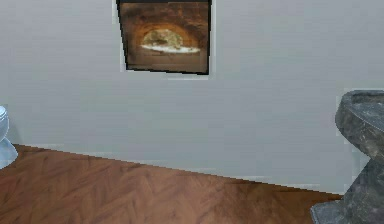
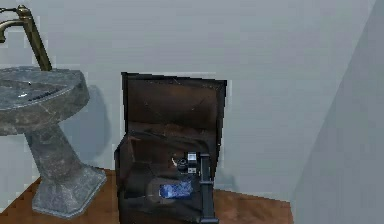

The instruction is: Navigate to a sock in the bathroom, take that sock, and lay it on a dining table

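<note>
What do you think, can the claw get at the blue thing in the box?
Probably yes: the box stands open, the arm reaches inside, and the claw sits near the blue thing, with nothing seen between. Contact can't be told.

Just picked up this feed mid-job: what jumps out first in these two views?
In the arm side view, a dark open chest stands against the wall, the end effector within it near a small blue-and-white blob. Left of it is a grey stone pedestal sink; the forward view's top holds a framed orange-brown picture.
</note>
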